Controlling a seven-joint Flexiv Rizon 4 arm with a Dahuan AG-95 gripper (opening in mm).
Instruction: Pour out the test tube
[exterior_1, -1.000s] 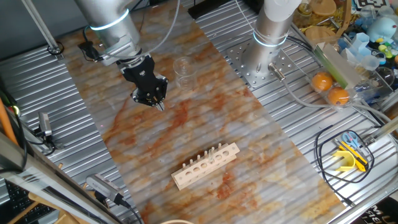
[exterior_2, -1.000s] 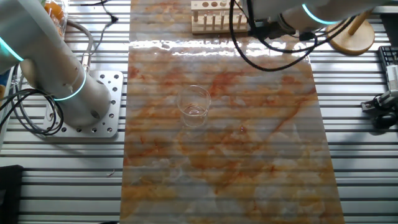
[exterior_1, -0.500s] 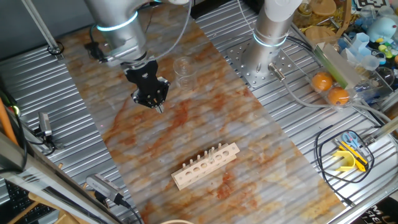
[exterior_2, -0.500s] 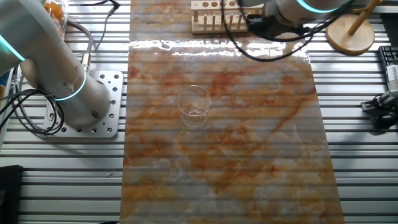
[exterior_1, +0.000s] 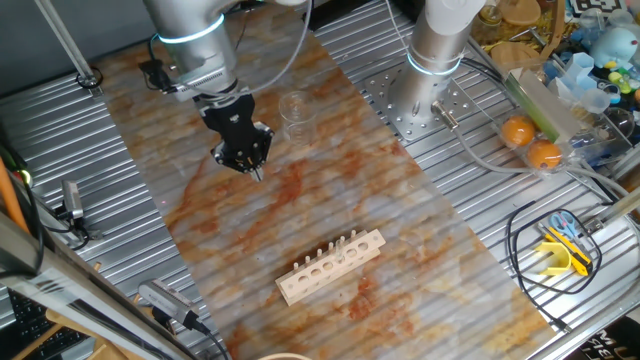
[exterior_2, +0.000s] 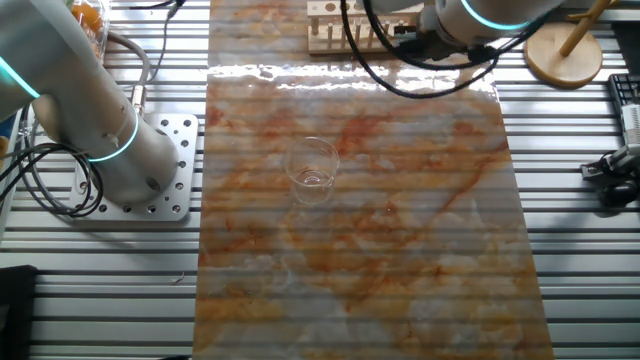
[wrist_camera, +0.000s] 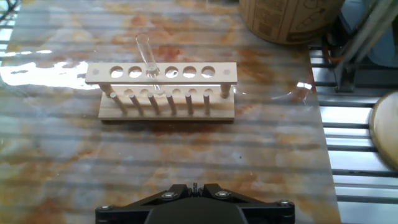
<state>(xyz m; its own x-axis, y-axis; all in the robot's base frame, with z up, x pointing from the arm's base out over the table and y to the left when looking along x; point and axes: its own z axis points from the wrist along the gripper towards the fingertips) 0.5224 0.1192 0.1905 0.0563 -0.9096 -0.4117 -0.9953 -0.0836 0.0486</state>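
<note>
Here the tool (exterior_1: 255, 170) hangs above the marbled sheet that covers the table (exterior_1: 350, 200), toward the far side of it in one fixed view, with its black fingers pointing down and drawn together to a narrow tip that grips nothing; the hand view also shows the fingers drawn together at the bottom edge. The test tube (wrist_camera: 149, 62) stands in the wooden rack (wrist_camera: 163, 90), in the third hole from the left as the hand view shows it, leaning a little with its open mouth rising above the top board; in the fixed views it is too faint to pick out. The rack (exterior_1: 331, 265) sits near the front edge of the table in one fixed view, well apart from the tool, and in the other fixed view it (exterior_2: 345, 25) lies at the top edge, partly behind the arm and its cables. A clear glass beaker (exterior_2: 313, 170) stands upright near the middle of the sheet in that view, and in the first fixed view it (exterior_1: 294, 110) is just beside the tool, toward the second arm's silver base (exterior_1: 430, 70).
</note>
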